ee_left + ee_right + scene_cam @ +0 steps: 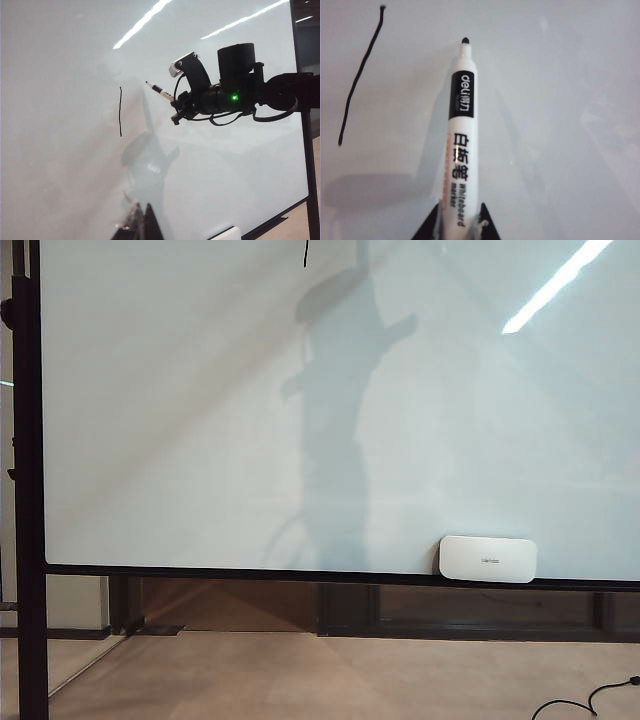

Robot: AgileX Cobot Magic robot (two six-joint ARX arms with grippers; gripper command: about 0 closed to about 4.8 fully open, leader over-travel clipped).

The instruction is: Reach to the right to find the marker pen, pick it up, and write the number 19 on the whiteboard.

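My right gripper point(457, 222) is clamped on the marker pen point(460, 130), tip near the whiteboard point(200, 440) beside the "1" stroke point(360, 80). My left gripper point(137, 225) is low by the board; I can't tell whether it's apart. Risk: the glossy board is slick, so the smooth cylindrical pen could skid and the 9 come out crooked or overlapping.

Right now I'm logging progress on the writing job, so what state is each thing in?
whiteboard: upright, one vertical black stroke drawn, no 9 yet.
marker pen: uncapped, tip aimed at the board beside the stroke.
right gripper: shut on marker pen.
left gripper: low by the board, opening unclear.
eraser: at the board's lower edge.
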